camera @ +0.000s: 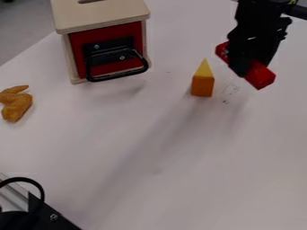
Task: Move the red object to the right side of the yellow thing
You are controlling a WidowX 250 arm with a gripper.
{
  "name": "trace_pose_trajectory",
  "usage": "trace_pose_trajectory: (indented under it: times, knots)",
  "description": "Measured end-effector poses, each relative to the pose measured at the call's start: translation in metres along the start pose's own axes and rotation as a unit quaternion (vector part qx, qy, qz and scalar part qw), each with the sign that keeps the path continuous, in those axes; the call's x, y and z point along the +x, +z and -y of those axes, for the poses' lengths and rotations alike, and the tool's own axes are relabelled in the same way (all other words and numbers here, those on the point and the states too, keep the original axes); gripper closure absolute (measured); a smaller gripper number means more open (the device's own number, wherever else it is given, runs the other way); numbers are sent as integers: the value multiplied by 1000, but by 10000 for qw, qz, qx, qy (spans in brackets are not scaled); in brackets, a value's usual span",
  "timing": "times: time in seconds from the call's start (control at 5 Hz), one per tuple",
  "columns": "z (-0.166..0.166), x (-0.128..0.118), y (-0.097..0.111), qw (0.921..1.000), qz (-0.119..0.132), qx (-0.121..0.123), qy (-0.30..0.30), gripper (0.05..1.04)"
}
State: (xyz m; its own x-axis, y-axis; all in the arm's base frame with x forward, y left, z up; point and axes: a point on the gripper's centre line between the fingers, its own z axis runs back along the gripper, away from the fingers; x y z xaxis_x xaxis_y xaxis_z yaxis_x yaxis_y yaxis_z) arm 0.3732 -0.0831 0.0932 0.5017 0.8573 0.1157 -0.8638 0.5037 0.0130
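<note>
Camera view: the black arm enters at the top edge, toward the right corner, and its gripper (243,67) points downward with a slight lean to the lower left. Wrist and gripper form one dark column; the fingertip end is its lowest part. Gripper state: closed on the red object (260,75), which it clamps across the middle. The red object lies slantwise in the grip, one end protruding at the upper left, the other at the lower right, with the lower-right end lower in the view. Position of the red object: to the right of the yellow thing (203,69), near it but not touching. The yellow thing is a pointed piece, seated upright on an orange block (203,86). Surroundings: a wooden box (102,20) with a red front and a black handle (117,76) occupies the upper left; a brown-orange toy (17,106) lies at the left edge. Supporting surface: white table (162,179).
</note>
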Motion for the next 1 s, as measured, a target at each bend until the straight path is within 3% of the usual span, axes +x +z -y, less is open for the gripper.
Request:
trace_pose_trajectory:
  times: [0.2,0.6,0.8,1.0]
  knots:
    - [32,5,6,9985,-120,-144,-518,523]
    - [56,7,-31,9911,-327,-130,-1284,523]
    - [64,10,-40,9877,-172,-322,-1521,523]
    - [68,3,-57,9852,-357,-369,-1636,523]
